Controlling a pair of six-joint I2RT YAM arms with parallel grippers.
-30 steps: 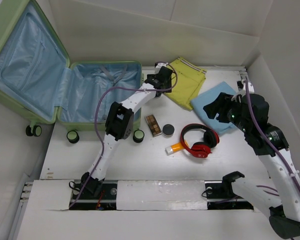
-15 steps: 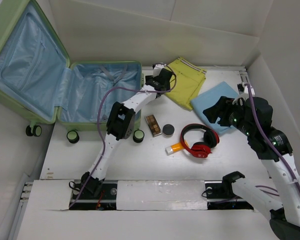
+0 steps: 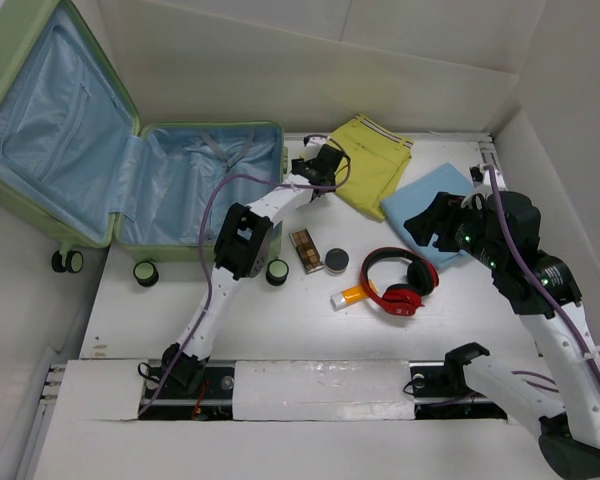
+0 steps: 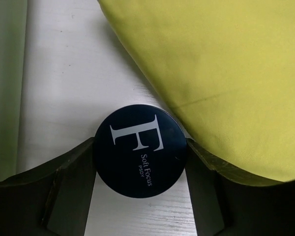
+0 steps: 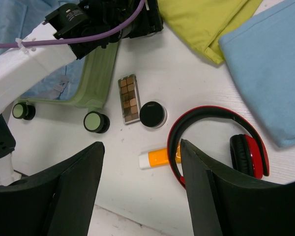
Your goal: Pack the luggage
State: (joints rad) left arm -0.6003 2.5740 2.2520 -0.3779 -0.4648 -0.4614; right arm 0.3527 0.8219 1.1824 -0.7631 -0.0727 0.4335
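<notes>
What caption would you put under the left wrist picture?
Left gripper clasps a round dark-blue compact beside yellow cloth.

I read all three views as bright and evenly lit from above. In the top view the white table (image 3: pixel 310 320) sits close to overexposure, and the shadows beside the arms are short and soft-edged. In the left wrist view the compact (image 4: pixel 140 150) is sharp, with legible lettering and no glare. The yellow cloth (image 4: pixel 226 64) throws a soft shadow along its edge, and the left fingers (image 4: pixel 69 196) are dark and slightly soft. In the right wrist view the right fingers (image 5: pixel 64 196) are underexposed and blurred. The headphones (image 5: pixel 248 156) carry faint highlights.
</notes>
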